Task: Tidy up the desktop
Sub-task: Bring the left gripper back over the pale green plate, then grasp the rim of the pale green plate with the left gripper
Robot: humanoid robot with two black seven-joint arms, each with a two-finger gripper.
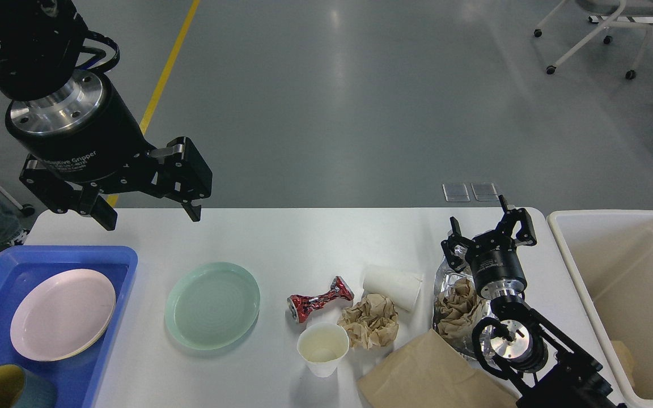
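The white desktop [304, 238] holds a green plate [212, 305], a crushed red can [319, 299], an upright white paper cup [322, 349], a white cup on its side [393, 287], crumpled brown paper [369, 322], a silver foil bag with brown paper on it [456, 306] and a flat brown paper bag [431, 374]. My left gripper [149, 214] is open and empty, raised over the table's far left edge. My right gripper [488, 229] is open and empty above the foil bag's far end.
A blue tray [117, 260] at the left holds a pink plate [63, 322] and a dark mug with a yellow inside [6, 388]. A cream bin [587, 272] stands off the table's right end. A chair [598, 34] is on the floor beyond.
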